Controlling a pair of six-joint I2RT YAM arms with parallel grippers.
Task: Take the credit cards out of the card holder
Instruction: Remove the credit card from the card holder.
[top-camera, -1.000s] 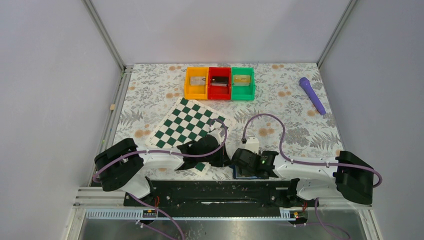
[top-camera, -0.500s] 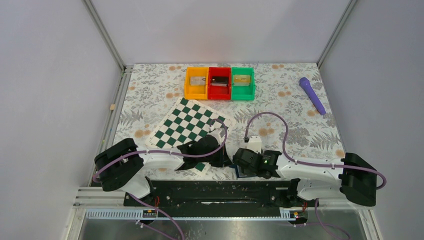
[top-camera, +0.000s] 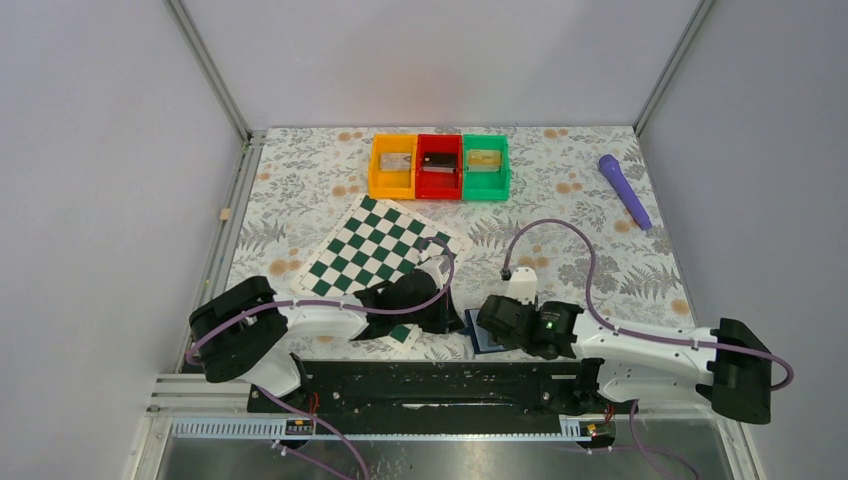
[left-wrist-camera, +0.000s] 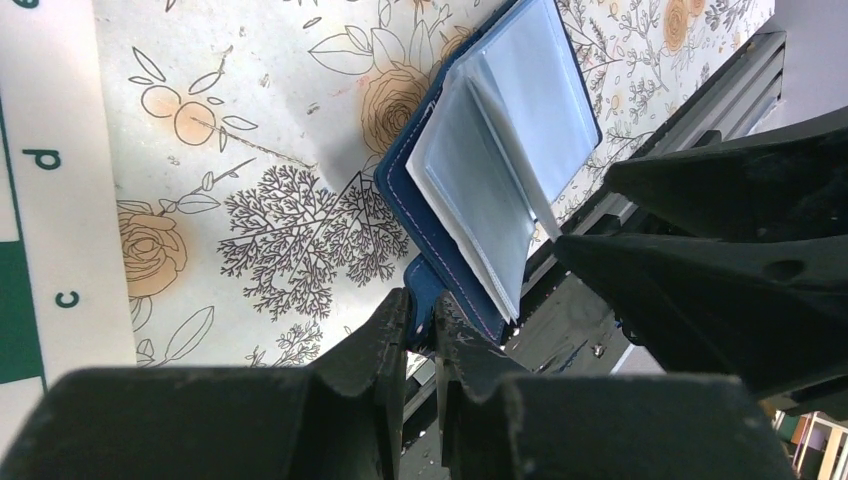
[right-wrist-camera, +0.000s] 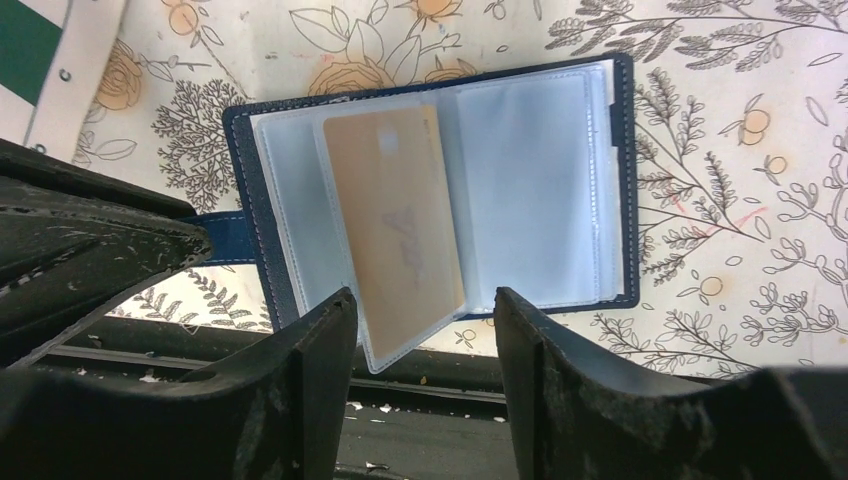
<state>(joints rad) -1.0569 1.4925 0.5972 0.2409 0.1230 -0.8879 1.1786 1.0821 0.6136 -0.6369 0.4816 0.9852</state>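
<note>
Table (top-camera: 600, 250): covered in a floral cloth, under the chessboard and reaching past it on every side.
Chessboard (top-camera: 380, 250): green and white, lies askew on the cloth, one corner toward the arms' bases.
Bins: three in a row, touching side to side, beyond the chessboard's far corner; orange (top-camera: 392, 167), red (top-camera: 438, 167), green (top-camera: 486, 165), each with a small flat thing inside.
Left gripper (left-wrist-camera: 420, 320): low over the chessboard's near corner, fingers clenched on the wallet's blue strap.
Right gripper (right-wrist-camera: 422, 300): right of the chessboard's near corner, above the wallet, fingers spread wide with the end of the card's sleeve between them; contact with the sleeve cannot be told.
Purple stick (top-camera: 625, 190): lies on the cloth well to the right of the chessboard, level with its far corner.
Wallet (right-wrist-camera: 530, 180): blue, opened flat on the cloth just right of the chessboard's near corner, clear sleeves facing up, strap pointing toward the chessboard.
Card (right-wrist-camera: 395, 220): tan-gold, inside a clear sleeve at the wallet's middle; sleeve raised off the others and jutting past the wallet's edge on the side away from the chessboard's far corner.
</note>
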